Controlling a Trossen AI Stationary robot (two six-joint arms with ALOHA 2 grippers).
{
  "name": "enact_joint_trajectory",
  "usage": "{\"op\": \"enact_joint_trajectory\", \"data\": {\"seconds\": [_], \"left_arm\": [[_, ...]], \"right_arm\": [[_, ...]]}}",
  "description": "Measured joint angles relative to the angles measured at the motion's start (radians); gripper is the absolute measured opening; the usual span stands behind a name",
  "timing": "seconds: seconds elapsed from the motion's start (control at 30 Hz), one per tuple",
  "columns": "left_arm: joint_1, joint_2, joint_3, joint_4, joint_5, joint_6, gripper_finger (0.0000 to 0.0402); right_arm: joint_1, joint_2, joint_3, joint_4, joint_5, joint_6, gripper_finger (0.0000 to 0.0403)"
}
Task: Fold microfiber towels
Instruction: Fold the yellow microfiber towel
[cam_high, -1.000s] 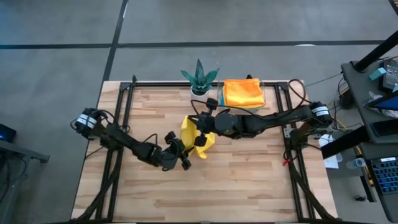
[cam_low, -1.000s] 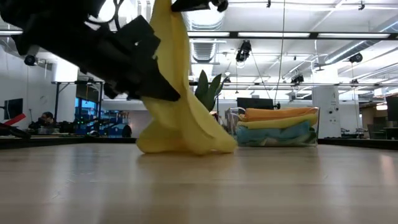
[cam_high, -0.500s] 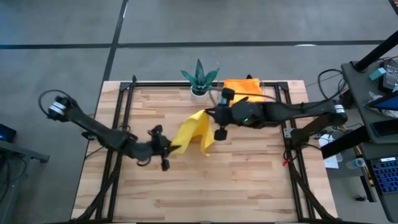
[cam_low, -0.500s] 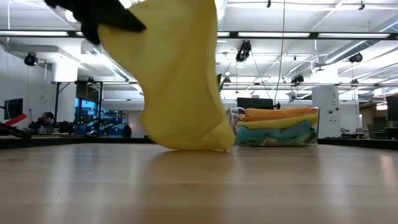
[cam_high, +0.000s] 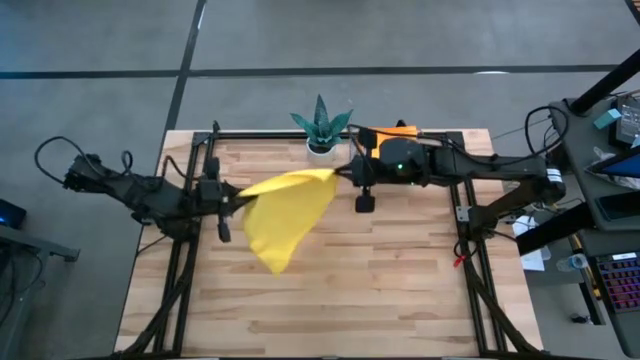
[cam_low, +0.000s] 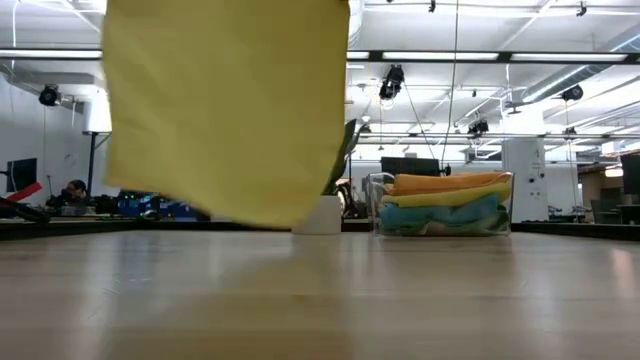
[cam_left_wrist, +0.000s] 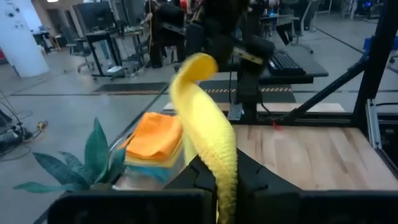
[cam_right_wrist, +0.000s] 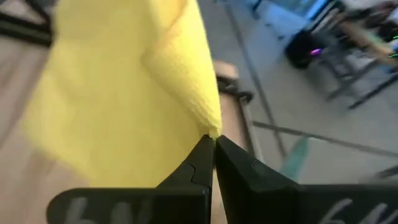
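Aloft, yellow towel (cam_high: 283, 212) between left claw (cam_high: 232, 203) and right claw (cam_high: 340, 174).

I can't find any words, numbers, labels or signs that I can read in any of these views.
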Motion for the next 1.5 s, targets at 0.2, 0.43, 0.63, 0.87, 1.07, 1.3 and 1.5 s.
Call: {"op": "enact_joint_trajectory", "data": {"seconds": [0.2, 0.43, 0.63, 0.87, 1.07, 1.3, 1.5], "left_arm": [[-0.02, 0.091, -0.007, -0.052, 0.105, -0.072, 0.0], [-0.107, 0.317, 0.011, -0.02, 0.2, -0.218, 0.0], [-0.193, 0.512, 0.098, -0.01, 0.285, -0.377, 0.0], [-0.245, 0.682, 0.162, 0.049, 0.408, -0.48, 0.0], [-0.247, 0.785, 0.166, 0.182, 0.516, -0.531, 0.0], [-0.249, 0.846, 0.164, 0.168, 0.66, -0.651, 0.0], [-0.249, 0.853, 0.162, 0.167, 0.694, -0.769, 0.0008]], "right_arm": [[0.006, -0.01, -0.049, -0.099, -0.196, 0.062, 0.0008], [0.066, -0.023, -0.14, -0.238, -0.475, 0.164, 0.0008], [0.193, -0.024, -0.269, -0.24, -0.507, 0.237, 0.0008], [0.345, -0.024, -0.425, -0.087, -0.581, 0.347, 0.0008], [0.401, -0.024, -0.494, 0.018, -0.578, 0.442, 0.0008], [0.402, -0.024, -0.521, 0.099, -0.398, 0.44, 0.0008], [0.39, -0.024, -0.535, 0.165, -0.173, 0.395, 0.0008]]}}
